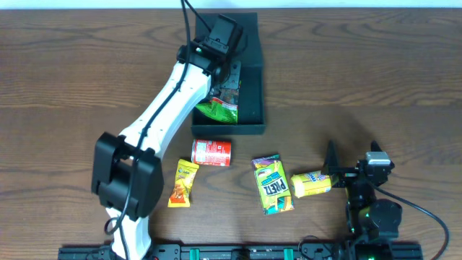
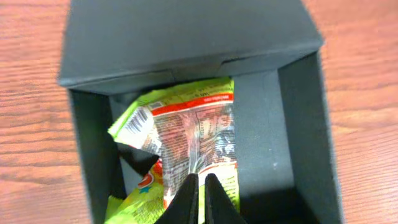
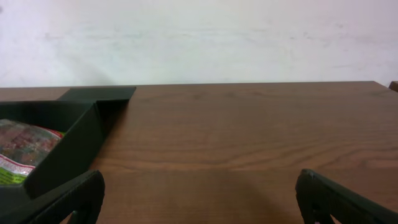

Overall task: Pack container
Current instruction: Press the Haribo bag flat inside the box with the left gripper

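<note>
Main risk: left gripper [image 2: 199,198] is above the open container [image 1: 253,127] at the far side of the table, jaws shut above the crumpled green packet [image 2: 186,143]. I can't tell if the film is pinched, but if it is, lifting likely drags the packet back up. The flap lid [image 2: 186,37] is folded back beyond the far edge of the opening. Left arm reaches forward with the wrist pointing down at the box; right gripper [image 3: 199,208] sits wide open and empty near the yellow packet [image 1: 310,183].
</note>
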Tool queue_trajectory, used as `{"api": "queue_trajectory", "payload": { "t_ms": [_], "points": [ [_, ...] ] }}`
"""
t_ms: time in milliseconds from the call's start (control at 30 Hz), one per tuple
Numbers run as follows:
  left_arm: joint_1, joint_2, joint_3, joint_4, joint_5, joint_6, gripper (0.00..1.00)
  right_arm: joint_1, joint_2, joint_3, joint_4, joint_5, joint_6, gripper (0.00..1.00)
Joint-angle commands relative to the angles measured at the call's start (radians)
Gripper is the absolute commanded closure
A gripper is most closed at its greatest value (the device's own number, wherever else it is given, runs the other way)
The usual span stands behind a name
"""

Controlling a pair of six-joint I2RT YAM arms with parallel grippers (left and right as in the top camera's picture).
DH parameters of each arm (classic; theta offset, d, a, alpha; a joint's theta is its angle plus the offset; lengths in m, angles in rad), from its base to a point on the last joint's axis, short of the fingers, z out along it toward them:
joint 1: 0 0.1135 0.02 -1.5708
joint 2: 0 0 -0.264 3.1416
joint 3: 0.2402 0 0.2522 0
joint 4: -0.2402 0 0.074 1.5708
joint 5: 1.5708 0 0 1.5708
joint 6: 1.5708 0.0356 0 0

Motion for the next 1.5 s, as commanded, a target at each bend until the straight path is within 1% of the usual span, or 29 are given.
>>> {"api": "queue_trajectory", "payload": {
  "t_ms": [0,67,333,500,600,767,1000,1267,1400,1467],
  "points": [
    [-0.008,0.064,-0.031,0.012,0.018,0.03,0.94,0.008,-0.006,-0.002,-0.005,-0.004,0.007,0.01],
    [-0.008,0.093,-0.035,0.024,-0.007,0.033,0.94,0.008,-0.006,-0.002,-0.005,-0.003,0.007,0.01],
    [-0.008,0.175,-0.035,0.03,-0.184,0.03,0.94,0.008,-0.006,-0.002,-0.005,-0.003,0.007,0.01],
    [-0.005,0.204,-0.036,0.027,-0.207,0.029,0.94,0.008,-0.006,-0.002,-0.005,-0.003,0.007,0.01],
    [-0.002,0.224,-0.036,0.026,-0.251,0.015,0.94,0.008,-0.006,-0.002,-0.005,-0.003,0.007,0.01],
    [-0.005,0.22,-0.035,-0.006,-0.232,0.015,0.94,0.008,-0.006,-0.002,-0.005,-0.004,0.007,0.01],
    [-0.019,0.134,-0.034,-0.067,-0.236,0.016,0.94,0.008,-0.006,-0.002,-0.005,-0.004,0.007,0.01],
    [-0.02,0.105,-0.037,-0.172,-0.235,0.015,0.94,0.008,-0.006,-0.002,-0.005,-0.003,0.007,0.01],
    [-0.021,0.106,-0.079,-0.133,-0.231,0.015,0.94,0.008,-0.006,-0.002,-0.005,-0.003,0.007,0.01],
    [-0.021,0.106,-0.114,-0.105,-0.205,0.015,0.94,0.008,-0.006,-0.002,-0.005,-0.004,0.007,0.01]
  ]
}}
